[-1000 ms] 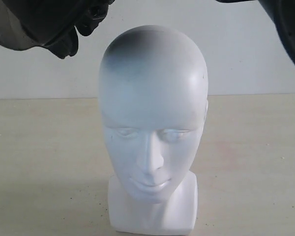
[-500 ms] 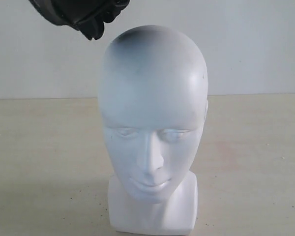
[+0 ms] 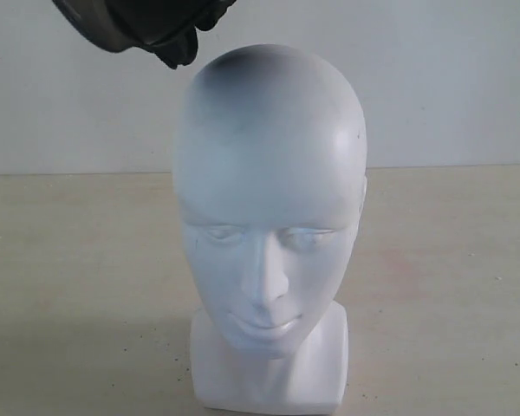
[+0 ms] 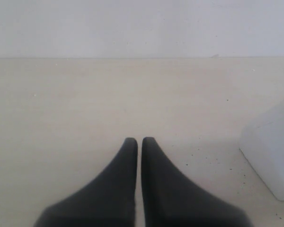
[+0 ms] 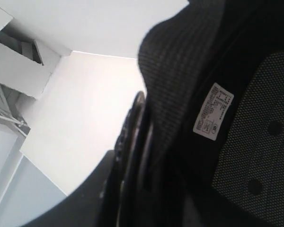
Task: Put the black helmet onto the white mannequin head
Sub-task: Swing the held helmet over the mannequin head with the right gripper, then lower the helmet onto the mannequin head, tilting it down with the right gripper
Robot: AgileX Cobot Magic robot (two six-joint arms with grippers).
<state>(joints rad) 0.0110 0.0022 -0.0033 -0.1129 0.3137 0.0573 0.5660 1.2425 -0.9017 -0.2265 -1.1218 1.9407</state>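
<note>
The white mannequin head (image 3: pixel 269 217) stands upright on the beige table, facing the exterior camera, its crown shaded grey. A piece of the black helmet (image 3: pixel 143 22) hangs above and left of the crown, not touching it. In the right wrist view the black helmet (image 5: pixel 217 61) fills the right half of the frame with its dark padded lining and a white label. My right gripper (image 5: pixel 135 163) is shut on the helmet's rim, one finger outside the shell. My left gripper (image 4: pixel 139 141) is shut on nothing, low over the table. The head's blocky base (image 4: pixel 272 151) lies beside it.
The beige table (image 3: pixel 78 260) spreads around the head, with a plain white wall (image 3: pixel 451 78) behind. Small dark specks dot the table near the base. Neither arm shows in the exterior view.
The helmet has risen; the part at the upper right of the exterior view has left the frame. The remaining edge has shifted right toward the crown. The left gripper's earlier state is not shown.
</note>
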